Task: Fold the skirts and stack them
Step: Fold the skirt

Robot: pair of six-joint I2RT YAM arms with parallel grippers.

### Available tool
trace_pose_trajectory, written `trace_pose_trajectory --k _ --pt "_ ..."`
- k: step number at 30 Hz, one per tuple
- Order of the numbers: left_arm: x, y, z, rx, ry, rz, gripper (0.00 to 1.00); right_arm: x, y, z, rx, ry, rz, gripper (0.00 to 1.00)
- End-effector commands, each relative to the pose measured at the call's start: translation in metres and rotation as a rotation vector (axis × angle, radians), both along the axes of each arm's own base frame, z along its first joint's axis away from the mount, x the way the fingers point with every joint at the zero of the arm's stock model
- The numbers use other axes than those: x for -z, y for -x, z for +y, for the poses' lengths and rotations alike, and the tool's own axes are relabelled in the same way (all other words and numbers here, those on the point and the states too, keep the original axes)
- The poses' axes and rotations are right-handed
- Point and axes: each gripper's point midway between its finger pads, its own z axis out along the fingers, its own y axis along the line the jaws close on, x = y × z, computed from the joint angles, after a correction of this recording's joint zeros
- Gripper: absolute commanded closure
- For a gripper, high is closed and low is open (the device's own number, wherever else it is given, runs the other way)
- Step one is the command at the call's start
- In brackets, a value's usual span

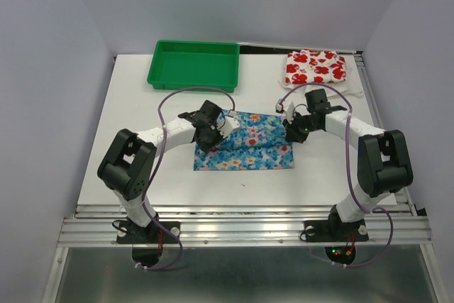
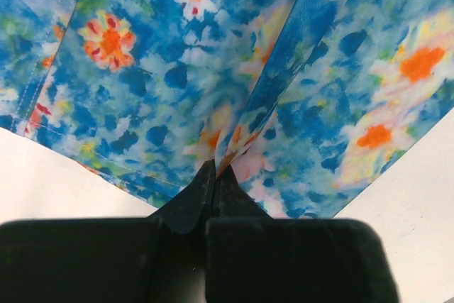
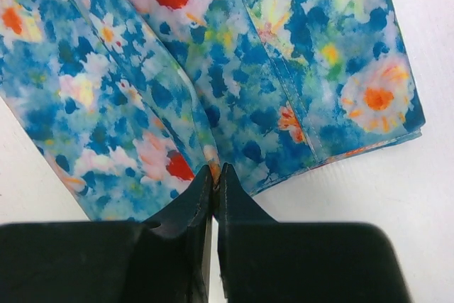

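Note:
The blue skirt (image 1: 245,150) with small white and orange flowers lies on the table's middle, partly doubled over. My left gripper (image 1: 211,140) is shut on a pinched fold at its left side; the cloth (image 2: 177,69) rises from the closed fingertips (image 2: 202,182) of that gripper (image 2: 216,169). My right gripper (image 1: 291,133) is shut on a fold at the right edge, where the cloth (image 3: 142,90) is nipped between the fingertips (image 3: 230,182) of that gripper (image 3: 215,169). The white skirt with red flowers (image 1: 316,67) lies folded flat at the back right.
A green plastic tray (image 1: 194,64) stands at the back, left of centre. Bare white table (image 1: 142,104) surrounds the blue skirt. Purple walls close in on both sides, and a metal rail runs along the near edge.

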Motion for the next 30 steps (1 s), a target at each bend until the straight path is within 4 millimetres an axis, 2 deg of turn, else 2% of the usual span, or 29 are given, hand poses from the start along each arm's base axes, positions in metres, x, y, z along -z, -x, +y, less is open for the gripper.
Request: trace_pose_trajectory --k 1,5,8,10,12,15,18,22,28,29,30 --pt "-0.035 -0.025 -0.002 -0.035 -0.001 -0.09 1.0 -0.031 -0.027 -0.005 0.034 0.018 -0.118 0.99" --pt "-0.067 -0.039 -0.001 -0.045 -0.008 -0.147 1.0 -0.068 -0.041 -0.002 0.041 0.003 -0.178 0.99" --pt "-0.091 -0.045 0.005 -0.051 -0.022 -0.192 1.0 -0.086 -0.034 0.0 0.028 -0.015 -0.179 0.99" --pt "-0.103 -0.043 0.01 -0.043 -0.027 -0.212 1.0 -0.093 -0.023 0.005 0.007 -0.027 -0.171 0.99" --pt "-0.112 -0.042 0.017 -0.046 -0.048 -0.242 1.0 -0.09 -0.015 0.007 -0.013 -0.024 -0.164 0.99" --pt "-0.111 -0.031 0.025 -0.023 -0.066 -0.227 1.0 -0.079 -0.001 0.007 -0.029 -0.011 -0.146 0.99" --pt "-0.098 -0.012 0.026 0.011 -0.052 -0.169 1.0 -0.06 0.018 0.015 -0.062 -0.01 -0.091 0.99" --pt "-0.065 0.013 0.032 0.046 -0.061 -0.089 1.0 -0.026 0.04 0.015 -0.078 0.012 -0.025 0.99" --pt "-0.022 0.033 0.022 0.081 -0.052 0.002 1.0 0.004 0.046 0.005 -0.085 0.071 0.012 0.99" --pt "-0.013 0.037 0.023 0.089 -0.063 0.02 0.96 0.006 0.047 0.005 -0.087 0.074 0.018 0.99" --pt "-0.004 0.039 0.024 0.096 -0.077 0.04 0.91 0.006 0.05 0.006 -0.092 0.068 0.029 0.92"
